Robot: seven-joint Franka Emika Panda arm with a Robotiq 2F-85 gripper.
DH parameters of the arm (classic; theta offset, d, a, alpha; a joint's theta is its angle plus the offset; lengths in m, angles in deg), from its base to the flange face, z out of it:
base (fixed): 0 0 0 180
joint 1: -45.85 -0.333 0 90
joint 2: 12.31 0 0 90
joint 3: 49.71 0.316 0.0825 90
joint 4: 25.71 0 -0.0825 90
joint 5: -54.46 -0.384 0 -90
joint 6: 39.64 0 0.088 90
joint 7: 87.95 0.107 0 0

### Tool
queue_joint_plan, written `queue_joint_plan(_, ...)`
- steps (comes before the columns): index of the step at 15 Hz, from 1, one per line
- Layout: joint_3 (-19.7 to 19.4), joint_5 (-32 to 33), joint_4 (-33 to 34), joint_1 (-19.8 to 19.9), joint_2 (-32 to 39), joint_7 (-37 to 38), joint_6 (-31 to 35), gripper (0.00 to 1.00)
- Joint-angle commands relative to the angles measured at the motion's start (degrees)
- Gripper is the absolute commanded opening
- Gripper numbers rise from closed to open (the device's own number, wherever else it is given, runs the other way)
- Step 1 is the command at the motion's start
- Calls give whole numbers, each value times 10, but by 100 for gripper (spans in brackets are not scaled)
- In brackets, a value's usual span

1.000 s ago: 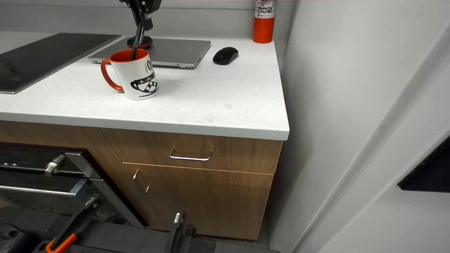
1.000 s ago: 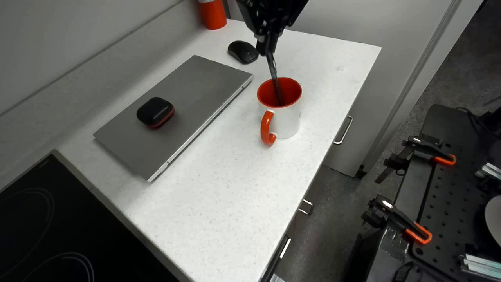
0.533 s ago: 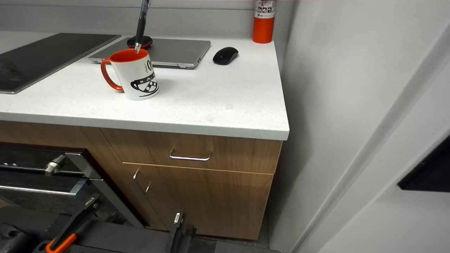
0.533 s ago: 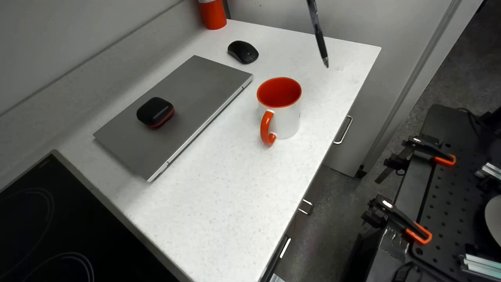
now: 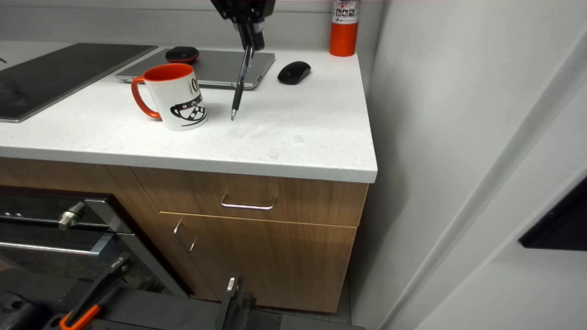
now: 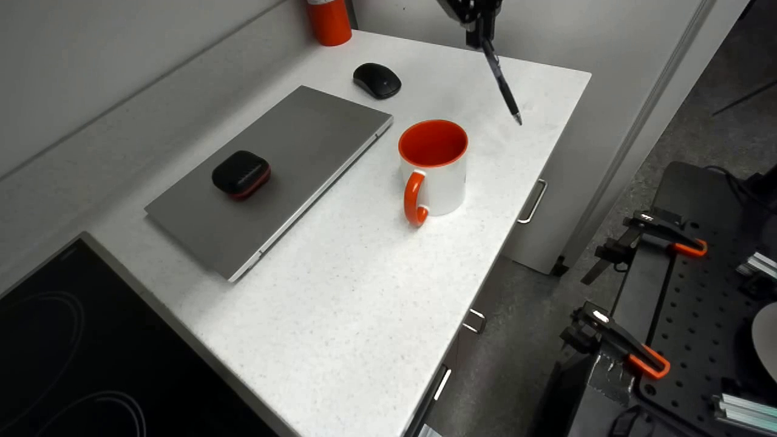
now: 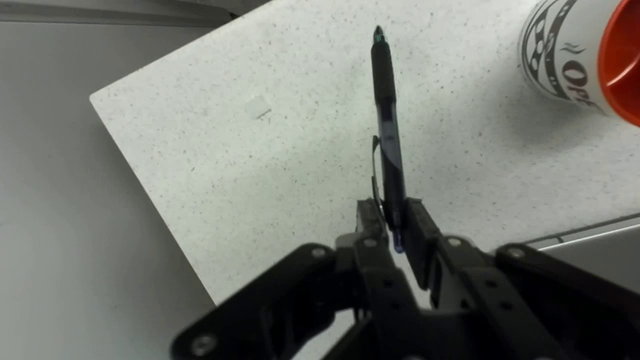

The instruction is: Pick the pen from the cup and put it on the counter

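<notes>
My gripper is shut on the upper end of the dark pen. The pen hangs tilted, tip down, above the white counter, to the right of the cup. The cup is a white mug with red handle and red inside; it stands upright. In an exterior view the gripper is partly cut off by the top edge, and the pen is clear of the cup. In the wrist view the pen sits between the finger pads of the gripper, and the cup is at upper right.
A grey laptop with a small black and red case lies behind the cup. A black mouse and a red canister stand toward the back right. A dark cooktop is at the other end. A grey wall borders the counter.
One second ago the gripper held the pen inside the cup. Half a second ago the pen was lifted out above it. Now it has moved sideways away from the cup and lower.
</notes>
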Motion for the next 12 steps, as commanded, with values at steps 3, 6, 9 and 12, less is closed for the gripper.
queue_joint_plan(3,-17,54,70,-11,120,98,50,4)
queue_joint_plan(6,-31,50,94,-19,149,117,60,4)
queue_joint_plan(9,-42,44,109,-26,166,131,63,50)
queue_joint_plan(12,-50,39,116,-31,172,139,67,73)
